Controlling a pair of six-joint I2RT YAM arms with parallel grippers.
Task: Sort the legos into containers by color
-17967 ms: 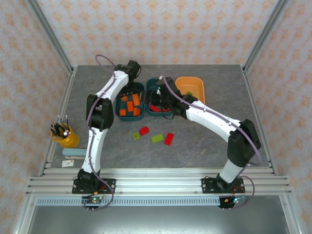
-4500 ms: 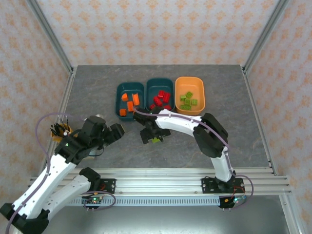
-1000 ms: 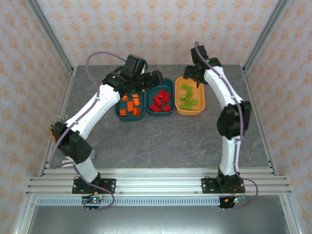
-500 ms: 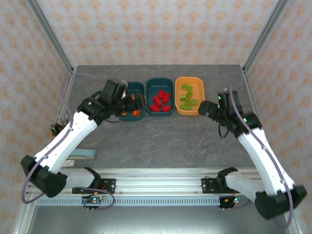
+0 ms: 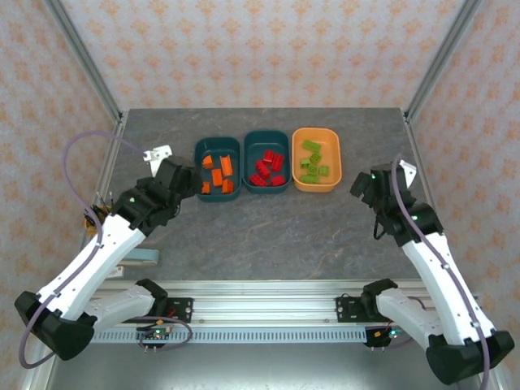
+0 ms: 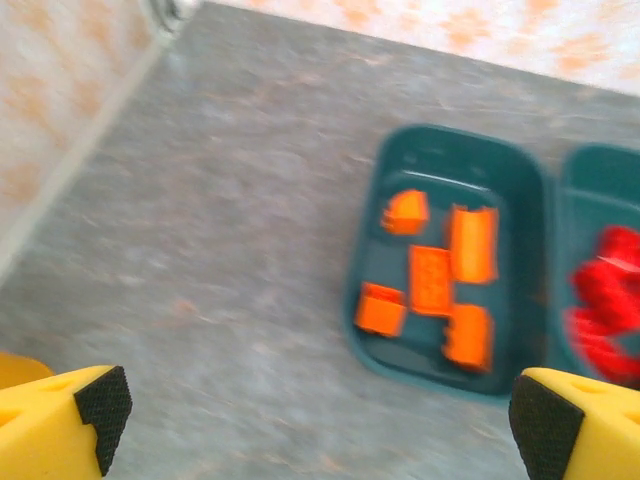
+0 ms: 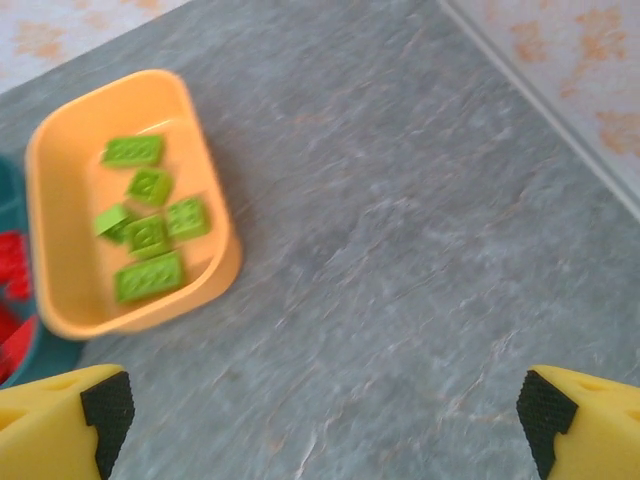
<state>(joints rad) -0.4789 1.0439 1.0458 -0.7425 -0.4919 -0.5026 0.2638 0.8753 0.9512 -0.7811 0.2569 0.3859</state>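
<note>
The grey bench (image 5: pixel 260 236) takes up about a third of the overhead view. No loose brick shows on its open middle or near side.

The two arms come next, each bent over its own half. The left one reaches toward 12 o'clock from its base and so does the right one.

Three tubs stand in a row at 12 o'clock from the bench's middle, side by side and close together. At 9 o'clock in the row is a teal tub (image 5: pixel 218 140), in the middle a second teal tub (image 5: pixel 267 133), and at 3 o'clock an orange tub (image 5: pixel 329 146).

The left hand (image 6: pixel 320 410) hovers at about 8 o'clock from the first teal tub, clear of its rim. Its fingers are spread wide with nothing between them. The right hand (image 7: pixel 325 412) hangs at about 4 o'clock from the orange tub, well apart from it, and is equally wide and empty.

Smallest are the bricks. The orange bricks (image 6: pixel 432 280) lie flat in the first teal tub, the red bricks (image 5: pixel 268 168) are heaped in the middle one, and the green bricks (image 7: pixel 150 235) are scattered in the orange tub. Each tub holds one colour only.

On this showing the sorting looks finished, and the step in hand is the close of the task rather than another pick. The next move probably calls for no grasp. The arms need only draw toward their bases, passing clear of the tub rims so nothing is nudged.
</note>
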